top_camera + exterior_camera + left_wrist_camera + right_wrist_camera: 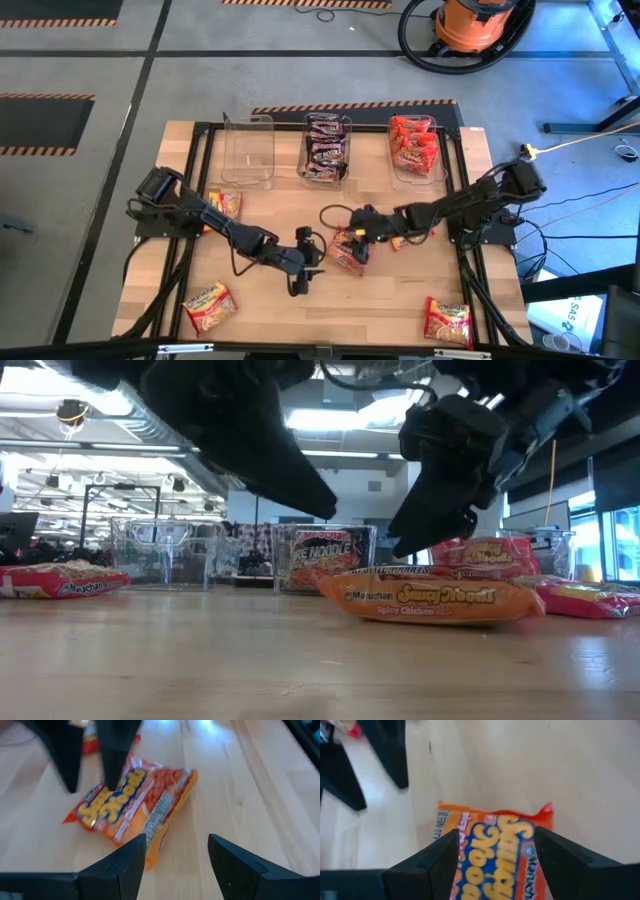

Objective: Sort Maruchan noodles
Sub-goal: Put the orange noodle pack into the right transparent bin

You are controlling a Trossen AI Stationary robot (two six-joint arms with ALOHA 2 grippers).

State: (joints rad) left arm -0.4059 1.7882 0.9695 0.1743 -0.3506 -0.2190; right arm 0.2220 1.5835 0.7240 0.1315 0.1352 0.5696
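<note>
Three clear tubs in a row along the far edge of the table:
- Left tub — nothing visible inside.
- Middle tub — dark brown-black packets stacked inside.
- Right tub — red packets inside.

Loose on the table, five more noodle packets:
- Orange Spicy Chicken packet flat near the table's middle, between both hands.
- Orange-yellow packet toward the left edge, partly under the left arm.
- Another packet near the near-left corner.
- Another packet partly under the right arm.
- Last packet near the near-right corner.

Left hand near the middle of the table, just beside the Spicy Chicken packet on its left-edge side, fingers spread, pinching nothing. In the left wrist view the packet lies flat ahead of the spread fingers.

Right hand right over the same packet from the right-edge side, fingers spread and straddling it – not clamped. Right wrist view: packet between the two fingers, flat on the wood. Low view: packet lying flat, right hand above it, tips close to its top; contact cannot be told.
</note>
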